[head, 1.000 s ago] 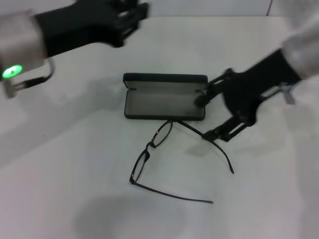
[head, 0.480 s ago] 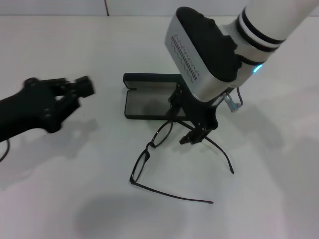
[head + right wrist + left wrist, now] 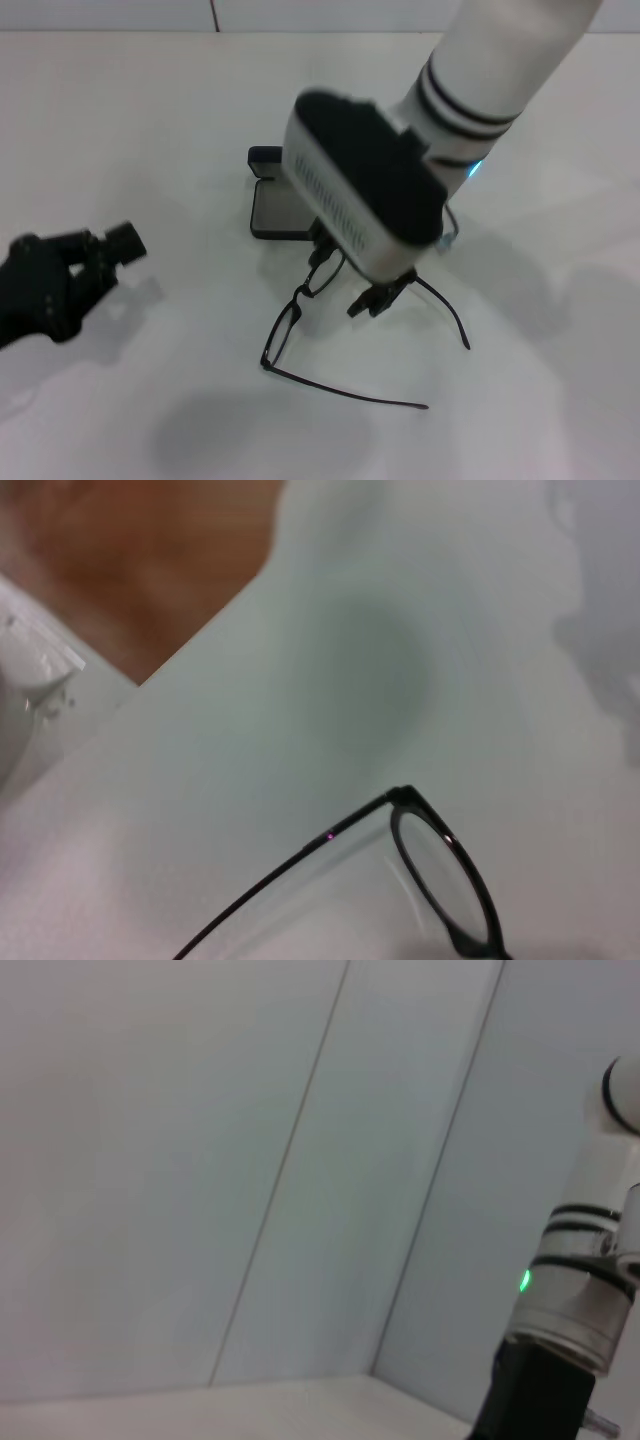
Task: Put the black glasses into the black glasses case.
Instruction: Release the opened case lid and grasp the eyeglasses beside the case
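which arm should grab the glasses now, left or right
Right, most likely. The right gripper hangs directly over the black glasses, fingers spread either side of the frame, beside the open black glasses case. The left gripper sits well off to the robot's left, away from both.

Black glasses (image 3: 300, 320) lie on the white table (image 3: 150, 130) beside the black glasses case (image 3: 270, 195), its lining grey; the right arm (image 3: 480, 70) is white with black bands.
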